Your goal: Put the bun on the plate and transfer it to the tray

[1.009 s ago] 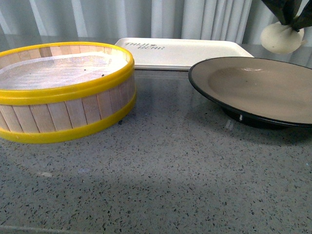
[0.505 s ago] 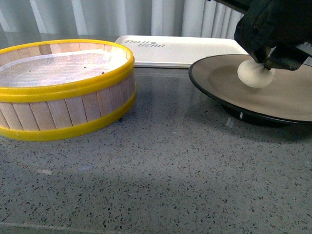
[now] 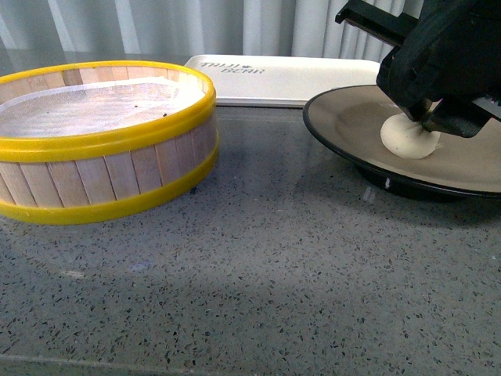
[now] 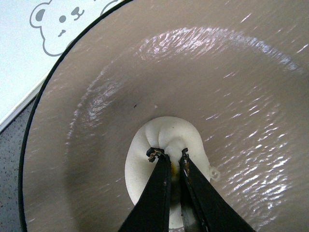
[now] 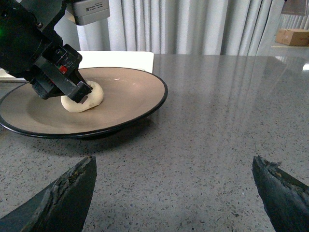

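The white bun [image 3: 409,138] rests on the grey-brown inside of the black-rimmed plate [image 3: 344,117] at the right of the front view. My left gripper [image 3: 423,117] comes down on it from above and is shut on the bun's pleated top [image 4: 166,137]; its black fingers [image 4: 157,188] pinch the dough. The plate's inside [image 4: 120,87] fills the left wrist view. Behind the plate lies the white tray [image 3: 274,78] with dark lettering. My right gripper [image 5: 174,193] stands open low over the countertop, well short of the plate [image 5: 140,104] and the bun [image 5: 96,96].
A yellow-rimmed wooden steamer basket [image 3: 102,141] with a white liner stands at the left. The grey speckled countertop [image 3: 258,274] stretches in front. Curtains hang behind the table. A cardboard box [image 5: 292,36] sits far off in the right wrist view.
My left gripper has come down with the bun from above the plate's far right onto the plate's inside, and the bun now touches the plate.
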Controlling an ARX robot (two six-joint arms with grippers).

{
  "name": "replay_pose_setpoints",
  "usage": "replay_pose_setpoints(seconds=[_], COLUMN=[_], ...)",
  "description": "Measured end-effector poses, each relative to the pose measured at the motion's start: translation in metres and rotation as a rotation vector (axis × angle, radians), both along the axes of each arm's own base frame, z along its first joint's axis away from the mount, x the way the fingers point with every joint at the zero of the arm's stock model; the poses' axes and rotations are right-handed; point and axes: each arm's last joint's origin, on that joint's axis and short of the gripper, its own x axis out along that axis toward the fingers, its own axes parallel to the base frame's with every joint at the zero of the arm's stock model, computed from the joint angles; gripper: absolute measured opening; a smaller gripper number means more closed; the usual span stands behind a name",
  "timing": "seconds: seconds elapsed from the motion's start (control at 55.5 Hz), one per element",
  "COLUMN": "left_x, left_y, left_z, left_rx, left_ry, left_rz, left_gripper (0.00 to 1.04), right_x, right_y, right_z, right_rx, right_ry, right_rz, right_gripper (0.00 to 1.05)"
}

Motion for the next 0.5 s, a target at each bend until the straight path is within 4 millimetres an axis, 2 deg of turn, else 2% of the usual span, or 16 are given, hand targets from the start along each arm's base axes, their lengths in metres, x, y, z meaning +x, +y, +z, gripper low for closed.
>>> replay_pose_setpoints(seconds=[0.072,0.342,0.505], left_x=[-0.0002,0.0011,0.0026], left_y=[-0.0001,0.0008,0.0025], left_z=[-0.0005,-0.0003,0.0024], left_rx=[0.0,-0.007,-0.014], left_ry=[0.001,0.0,0.002], left_rz=[0.0,0.004,0.004], left_gripper=[0.04,0.59,0.78], right_x=[0.0,0.0,0.0], right_y=[0.0,0.0,0.0], right_z=[0.0,0.0,0.0], right_rx=[0.0,0.0,0.0], right_ry=[0.0,0.0,0.0], right_rz=[0.0,0.0,0.0], right_gripper=[0.96,0.96,0.96])
